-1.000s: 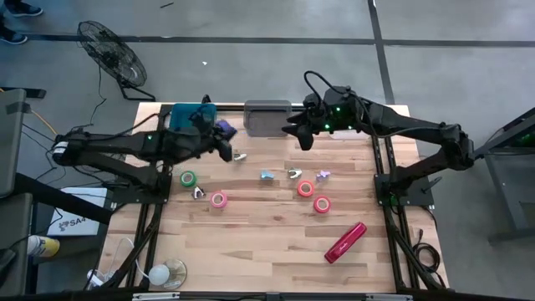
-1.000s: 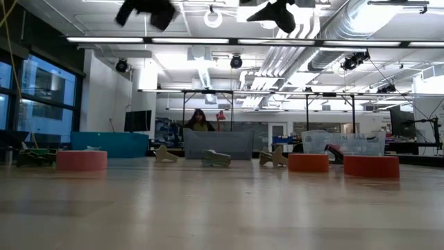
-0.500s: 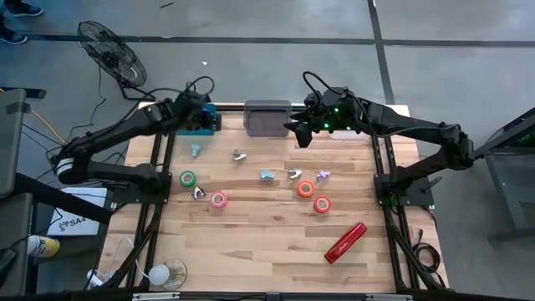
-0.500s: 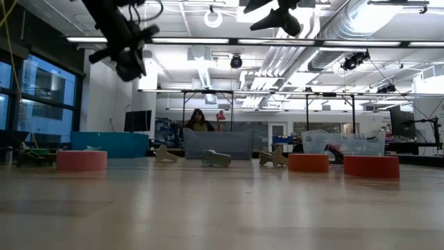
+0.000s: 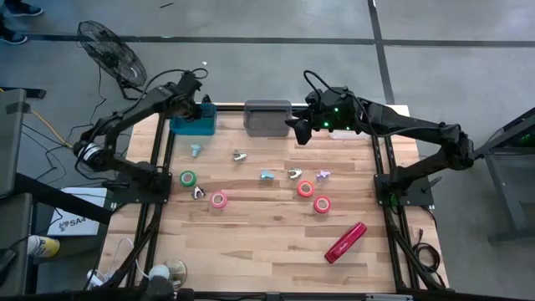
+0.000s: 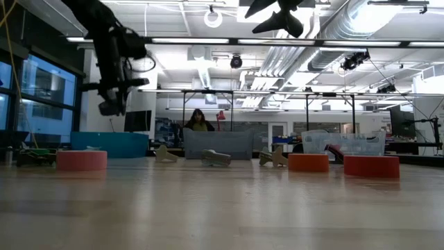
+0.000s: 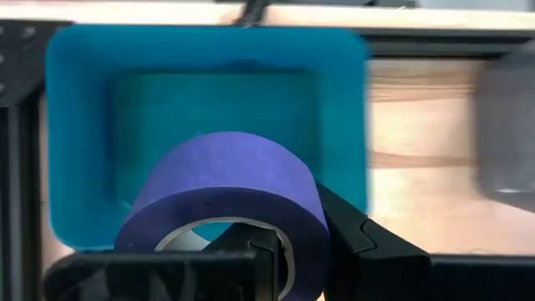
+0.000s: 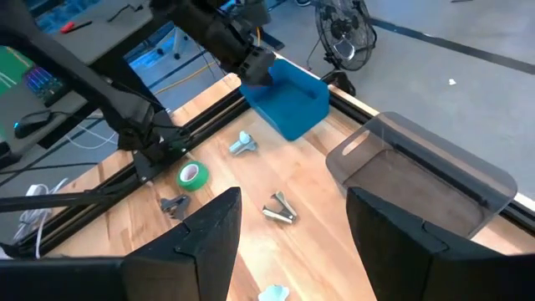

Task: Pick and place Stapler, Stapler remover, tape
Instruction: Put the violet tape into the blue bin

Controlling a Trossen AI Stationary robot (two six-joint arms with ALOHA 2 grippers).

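Your left gripper pinches a wide roll of purple tape, hanging over the open teal plastic bin at the table's far left corner; your right gripper waits with fingers spread above the far edge, beside the grey translucent bin; the long bright-red stapler lies well apart, near the front right of the wooden table.

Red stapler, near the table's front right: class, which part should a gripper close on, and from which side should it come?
The stapler lies flat and diagonal on the table, well apart from the tape rolls. Probably best: come straight down from above, fingers turned across its narrow width, and close on the middle of its long, slim body, so it hangs balanced.
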